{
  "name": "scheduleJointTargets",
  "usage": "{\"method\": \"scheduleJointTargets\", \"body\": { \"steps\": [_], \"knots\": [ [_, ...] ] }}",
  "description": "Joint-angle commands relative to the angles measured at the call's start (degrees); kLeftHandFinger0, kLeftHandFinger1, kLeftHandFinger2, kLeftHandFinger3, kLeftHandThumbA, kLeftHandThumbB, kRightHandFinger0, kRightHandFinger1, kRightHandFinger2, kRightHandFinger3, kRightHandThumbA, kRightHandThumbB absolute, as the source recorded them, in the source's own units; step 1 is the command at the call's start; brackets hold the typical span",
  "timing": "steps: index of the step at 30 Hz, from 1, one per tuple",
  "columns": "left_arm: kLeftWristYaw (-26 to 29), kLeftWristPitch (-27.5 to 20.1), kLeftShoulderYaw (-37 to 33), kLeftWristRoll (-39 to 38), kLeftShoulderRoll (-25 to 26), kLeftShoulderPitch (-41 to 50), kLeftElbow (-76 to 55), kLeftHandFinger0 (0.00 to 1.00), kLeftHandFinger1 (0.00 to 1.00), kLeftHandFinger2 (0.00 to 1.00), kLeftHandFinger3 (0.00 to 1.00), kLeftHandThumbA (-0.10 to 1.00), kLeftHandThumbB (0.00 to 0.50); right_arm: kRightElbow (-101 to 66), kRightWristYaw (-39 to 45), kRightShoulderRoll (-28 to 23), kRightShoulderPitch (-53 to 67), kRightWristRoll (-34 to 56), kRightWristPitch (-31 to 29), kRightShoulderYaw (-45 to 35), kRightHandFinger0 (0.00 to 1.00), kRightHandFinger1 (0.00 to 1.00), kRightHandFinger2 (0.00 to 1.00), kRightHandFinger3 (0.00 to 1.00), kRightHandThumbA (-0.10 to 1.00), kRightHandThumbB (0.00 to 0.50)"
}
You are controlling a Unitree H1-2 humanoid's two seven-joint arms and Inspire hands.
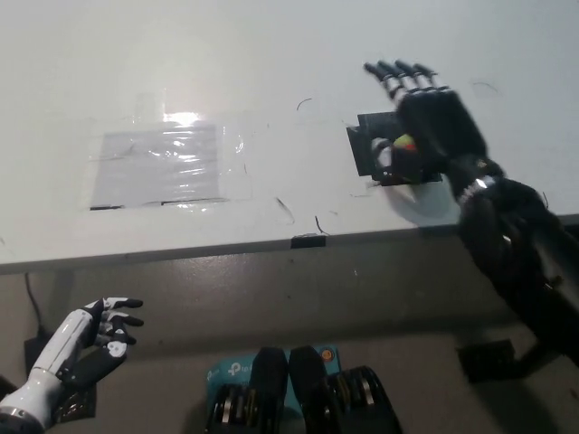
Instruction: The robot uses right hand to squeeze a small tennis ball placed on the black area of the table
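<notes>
My black right hand (425, 113) hovers over the black area (364, 145) of the white table (271, 54), fingers stretched out and apart, pointing away from me. Under its palm a small piece of the tennis ball (403, 142) shows, yellow and orange, resting on the black patch. The hand mostly covers the ball, and its fingers are not closed on it. My white left hand (95, 334) rests below the table edge at the lower left, fingers loosely apart and holding nothing.
A shiny plastic-covered grey sheet (163, 165) is taped flat to the table at the left. A small black clip (307, 240) sits on the table's front edge. A dark box (493, 357) lies on the floor at the lower right.
</notes>
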Motion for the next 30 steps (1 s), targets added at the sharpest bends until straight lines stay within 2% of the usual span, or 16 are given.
{"method": "scheduleJointTargets", "body": {
  "steps": [1, 2, 4, 6, 8, 9, 10, 12, 13, 14, 16, 18, 21, 23, 26, 30],
  "knots": [
    [0.08, -1.21, 1.01, 0.07, 1.90, 0.16, -1.56, 0.45, 0.52, 0.61, 0.71, 0.08, 0.078, -13.56, -2.04, -2.30, 5.00, 4.84, -1.36, -11.30, 0.49, 0.83, 1.00, 0.98, 0.23, 0.149],
    [0.14, -0.97, 1.09, -0.05, 1.75, 0.27, -1.83, 0.45, 0.51, 0.61, 0.71, 0.08, 0.084, -16.15, -5.90, -1.17, 8.86, 6.72, -3.97, -15.31, 0.23, 0.46, 0.77, 0.82, 0.09, 0.157],
    [0.22, -1.21, 0.94, 0.26, 1.78, 0.34, -1.84, 0.44, 0.51, 0.60, 0.70, 0.08, 0.074, -17.50, -8.84, 0.52, 12.39, 8.62, -7.78, -19.39, 0.07, 0.25, 0.62, 0.74, -0.01, 0.161],
    [0.17, -2.16, 0.83, 0.26, 1.84, 0.35, -1.30, 0.44, 0.51, 0.61, 0.70, 0.07, 0.074, -18.41, -11.07, 2.39, 17.29, 11.77, -11.77, -23.76, 0.11, 0.24, 0.53, 0.69, -0.09, 0.147],
    [0.08, -2.42, 0.86, 0.21, 1.99, 0.44, -1.36, 0.44, 0.51, 0.62, 0.70, 0.07, 0.075, -16.30, -13.17, 4.01, 21.77, 15.53, -18.66, -27.55, 0.11, 0.21, 0.45, 0.61, -0.10, 0.178],
    [0.02, -2.39, 0.79, 0.24, 2.01, 0.35, -1.31, 0.44, 0.51, 0.62, 0.70, 0.07, 0.075, -16.27, -12.77, 4.42, 21.95, 15.39, -19.07, -28.19, 0.11, 0.20, 0.45, 0.61, -0.10, 0.179],
    [0.05, -1.79, 0.67, 0.57, 2.06, 0.33, -1.54, 0.44, 0.51, 0.61, 0.70, 0.08, 0.080, -14.44, -13.54, 5.48, 25.65, 18.13, -20.67, -30.94, 0.06, 0.14, 0.40, 0.60, -0.10, 0.200],
    [-0.12, -2.22, 0.74, 0.10, 2.02, 0.34, -1.29, 0.43, 0.51, 0.61, 0.70, 0.08, 0.082, -12.69, -12.78, 7.63, 29.02, 22.49, -21.73, -34.32, 0.08, 0.16, 0.41, 0.61, -0.10, 0.202],
    [-0.11, -2.33, 0.92, -0.27, 1.90, 0.40, -1.22, 0.44, 0.51, 0.61, 0.70, 0.08, 0.085, -11.51, -12.30, 8.60, 30.47, 24.29, -22.96, -35.54, 0.10, 0.20, 0.42, 0.62, -0.10, 0.184],
    [-0.10, -2.13, 1.11, -0.59, 1.76, 0.44, -1.20, 0.45, 0.51, 0.61, 0.70, 0.05, 0.084, -11.43, -12.10, 9.80, 31.91, 24.86, -21.46, -36.79, 0.08, 0.17, 0.38, 0.64, -0.10, 0.183],
    [0.05, -2.16, 1.22, -0.67, 1.60, 0.76, -1.19, 0.44, 0.51, 0.61, 0.70, 0.03, 0.081, -8.18, -11.29, 12.76, 33.57, 30.52, -23.90, -39.94, 0.06, 0.14, 0.37, 0.63, -0.08, 0.178],
    [0.25, -2.63, 0.98, 0.03, 1.78, 0.74, -1.04, 0.44, 0.51, 0.61, 0.70, 0.02, 0.079, -7.15, -10.13, 15.53, 33.95, 35.28, -22.97, -43.04, 0.06, 0.14, 0.37, 0.62, -0.07, 0.189],
    [0.10, -2.24, 0.76, 0.23, 1.84, 0.20, -1.03, 0.44, 0.51, 0.61, 0.70, 0.03, 0.074, -5.43, -8.61, 18.14, 33.91, 40.08, -20.75, -46.42, 0.02, 0.10, 0.33, 0.67, -0.10, 0.143],
    [0.04, -2.36, 0.73, 0.21, 1.90, -0.09, -0.82, 0.44, 0.51, 0.61, 0.70, 0.05, 0.078, -4.02, -7.44, 18.59, 33.73, 40.76, -20.85, -47.30, 0.01, 0.09, 0.32, 0.67, -0.10, 0.134],
    [-0.10, -1.46, 0.87, -0.10, 1.81, -0.08, -1.37, 0.45, 0.52, 0.62, 0.69, 0.10, 0.095, -0.05, -5.11, 18.03, 33.81, 39.50, -18.28, -47.46, 0.00, 0.05, 0.22, 0.67, -0.10, 0.160],
    [0.07, -2.19, 0.90, -0.08, 1.76, -0.17, -0.80, 0.45, 0.51, 0.60, 0.69, 0.10, 0.098, 0.24, -3.30, 18.27, 32.92, 42.07, -14.49, -49.04, 0.00, 0.04, 0.19, 0.66, -0.10, 0.173]
  ]
}}
